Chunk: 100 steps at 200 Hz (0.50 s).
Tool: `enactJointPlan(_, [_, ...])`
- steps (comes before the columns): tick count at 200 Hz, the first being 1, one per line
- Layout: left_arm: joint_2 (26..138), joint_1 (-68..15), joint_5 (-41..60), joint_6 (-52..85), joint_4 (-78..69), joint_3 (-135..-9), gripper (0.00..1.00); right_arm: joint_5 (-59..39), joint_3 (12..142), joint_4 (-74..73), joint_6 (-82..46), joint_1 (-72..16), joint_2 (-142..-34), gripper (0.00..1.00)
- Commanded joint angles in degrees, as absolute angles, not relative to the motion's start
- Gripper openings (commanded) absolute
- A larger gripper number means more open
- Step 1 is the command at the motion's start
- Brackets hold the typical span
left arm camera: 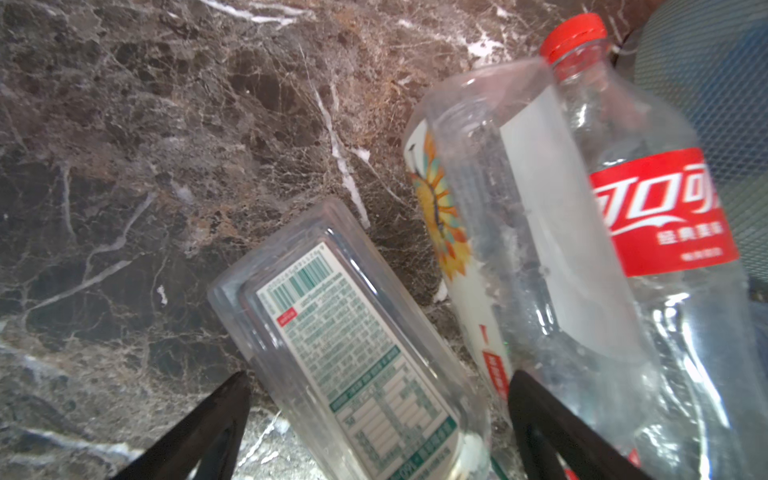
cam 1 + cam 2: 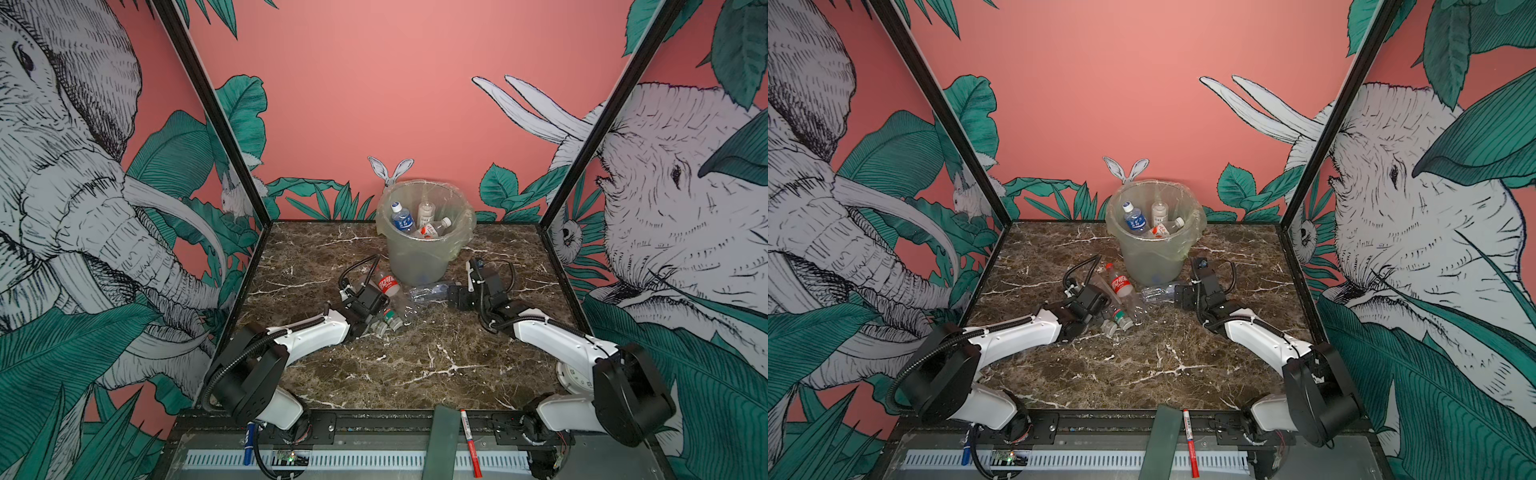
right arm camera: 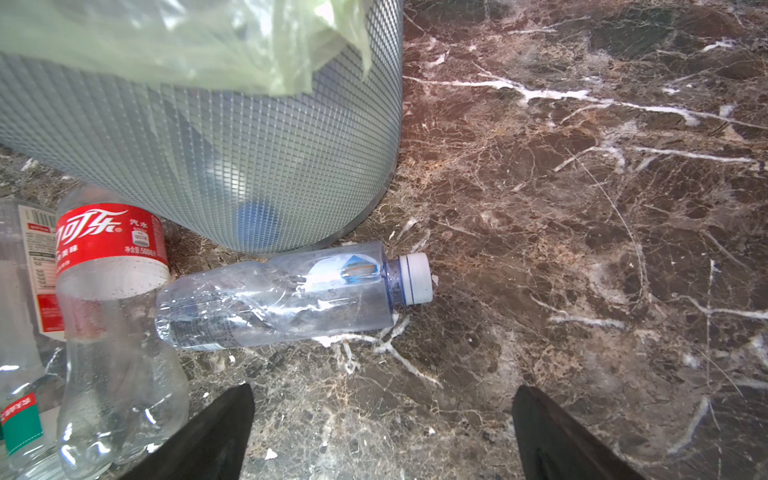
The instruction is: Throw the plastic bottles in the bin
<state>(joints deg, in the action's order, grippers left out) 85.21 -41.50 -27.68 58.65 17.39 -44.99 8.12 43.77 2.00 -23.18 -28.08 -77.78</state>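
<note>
I have both arms down low on the marble table (image 2: 415, 365), working the cluster of plastic bottles (image 2: 388, 286) that lies at the foot of the bin (image 2: 415, 253). The bin stands at the back middle, where either arm can reach its rim. In both top views at least three bottles lie inside it, among them a blue-labelled bottle (image 2: 402, 218). The left gripper (image 1: 378, 378) has its jaws spread wide, and the green-labelled bottle (image 1: 353, 353) lies on its side with one end between the two fingertips. Neither finger looks to be pressing on it, so I judge this a straddle ready for the squeeze, not a hold. The jaws sit across the bottle's width, the only way it fits the opening. Just beside it a sunflower-labelled bottle (image 1: 449, 232) and the red-labelled cola bottle (image 1: 648, 208) lie against one another, close enough that closing may nudge them. The right gripper (image 3: 382, 390) is likewise spread and empty. It is aimed at the crushed clear bottle (image 3: 282, 297), which lies on its side ahead of the fingertips, right by the bin's base, white cap pointing away from the cluster. Its dented wall will likely give under the fingers, so I would take it near the firmer shoulder. The marker pen (image 2: 469, 440) on the front rail is not for the bin.
</note>
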Motion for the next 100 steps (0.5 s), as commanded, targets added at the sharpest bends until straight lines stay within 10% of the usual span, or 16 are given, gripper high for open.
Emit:
enactJointPlan(1, [84.9,-41.6,-29.0,60.6,18.0,-45.5,0.98,8.7,44.6,2.0,-23.1,-27.8,-77.6,0.99])
enactJointPlan(100, [81.6,-41.3,-28.3,57.9,19.9,-42.1,0.88,8.7,45.2,2.3,-23.2,-27.9,-78.8,0.99])
